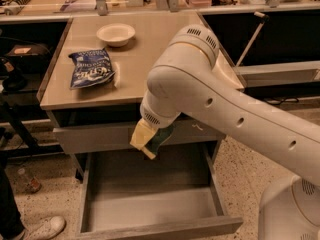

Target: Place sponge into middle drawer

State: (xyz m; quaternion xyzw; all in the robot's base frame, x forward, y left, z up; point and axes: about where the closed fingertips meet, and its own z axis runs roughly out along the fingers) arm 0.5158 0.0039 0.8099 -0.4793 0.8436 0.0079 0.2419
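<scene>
The end effector point(154, 140) sat tucked under the arm's bulky white wrist, closed on the sponge point(143, 135); the sponge hung tilted in mid-air, its pale yellow base turned to the camera's left and its dark green top toward the wrist side. It was held in front of the closed upper drawer front point(95, 136) and over the rear part of the middle drawer point(150, 209), touching neither. That height looked chosen to keep it clear of the drawer's walls on the way in. The middle drawer stood pulled well out, its bare grey floor exposed (nothing lay in it), which left plenty of room for a drop. On the desk point(150, 49) a blue chip bag point(91, 68) and a pale bowl point(115, 34) lay well apart from the arm, so neither stood in its way. By my reading only lowering and letting go remained; a release from this height might let the sponge bounce.
</scene>
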